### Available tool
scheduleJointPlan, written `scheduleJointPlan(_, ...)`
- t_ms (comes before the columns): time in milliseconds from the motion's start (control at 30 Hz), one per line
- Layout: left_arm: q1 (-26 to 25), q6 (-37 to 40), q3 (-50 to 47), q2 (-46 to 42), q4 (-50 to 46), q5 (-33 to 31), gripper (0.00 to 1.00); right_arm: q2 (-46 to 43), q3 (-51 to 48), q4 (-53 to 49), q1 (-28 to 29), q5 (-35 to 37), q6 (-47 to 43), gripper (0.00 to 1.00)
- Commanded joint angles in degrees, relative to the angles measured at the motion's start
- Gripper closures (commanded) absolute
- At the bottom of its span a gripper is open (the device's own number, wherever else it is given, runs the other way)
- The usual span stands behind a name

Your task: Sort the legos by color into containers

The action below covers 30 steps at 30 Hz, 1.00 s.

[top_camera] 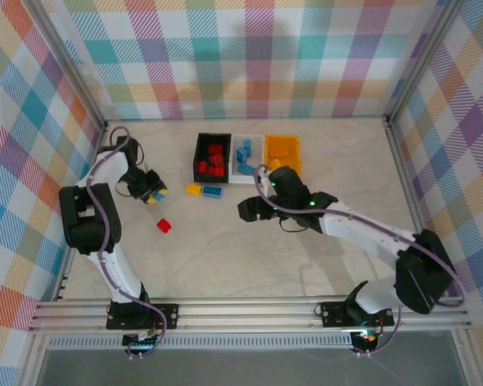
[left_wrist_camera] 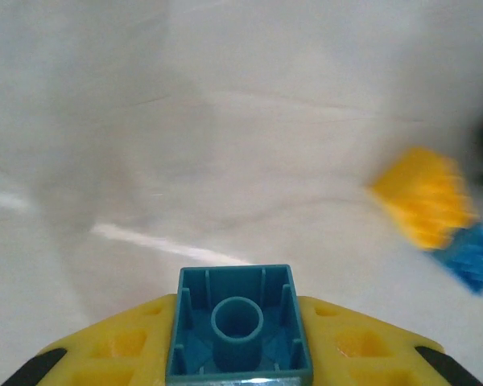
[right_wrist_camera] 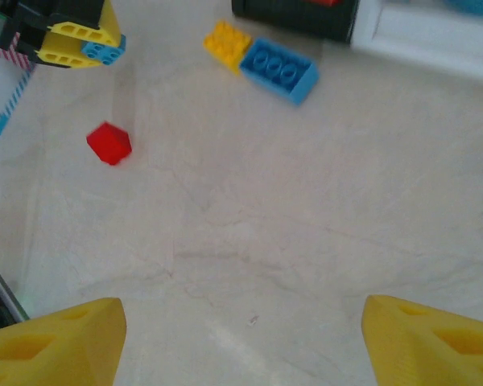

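Pale marbled tabletop (top_camera: 249,257), bearing everything listed. Three small open rectangular plastic bins stand in a row at upper centre of the top view: black bin (top_camera: 197,157) holding red bricks, white bin (top_camera: 247,137) holding blue bricks, and yellow-orange bin (top_camera: 282,146) holding yellow-orange bricks. Left gripper (top_camera: 153,193), left of centre, has its yellow fingers (left_wrist_camera: 113,354) pressed together on a small blue studded plastic brick (left_wrist_camera: 240,334), hollow underside facing the wrist camera. Right gripper (right_wrist_camera: 241,346), mid-frame just below the bins, is spread wide with nothing between. Loose on the table: a long blue studded brick (right_wrist_camera: 279,68) touching a yellow studded brick (right_wrist_camera: 228,42), just below the black bin; a small red brick (right_wrist_camera: 109,143) lies apart, lower left of them. Handling, as judged: light, rigid, not fragile, smooth walls probably slippery. Best taken across two opposite flat sides rather than over the studs, the long blue one across its narrow width.
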Motion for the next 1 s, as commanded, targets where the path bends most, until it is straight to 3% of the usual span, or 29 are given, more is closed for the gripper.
scheduleJointPlan(0, -6.7, -4.7, 8.4, -1.4, -0.8, 4.6, 0.70, -5.0, -3.1, 4.2, -2.3, 2.7, -5.0, 0.22)
scheduleJointPlan(367, -22.5, -10.3, 46.6, 24.1, -4.4, 6.4, 0.69, -11.3, -6.1, 1.6, -6.3, 0.7, -4.8, 0.21)
scheduleJointPlan(467, -24.7, -11.6, 55.9, 31.0, -6.1, 6.7, 0.69, -12.4, -6.5, 0.6, -6.5, 1.0, -4.7, 0.21)
scheduleJointPlan(600, -25.9, -14.3, 61.4, 36.8, -5.5, 8.2, 0.69, -13.3, -7.0, -0.7, -6.6, 1.1, -4.8, 0.21)
scheduleJointPlan(967, -26.6, -13.6, 63.8, 34.7, -4.0, 9.3, 0.31, -9.2, -5.0, -1.4, -6.6, -3.4, -7.7, 0.17)
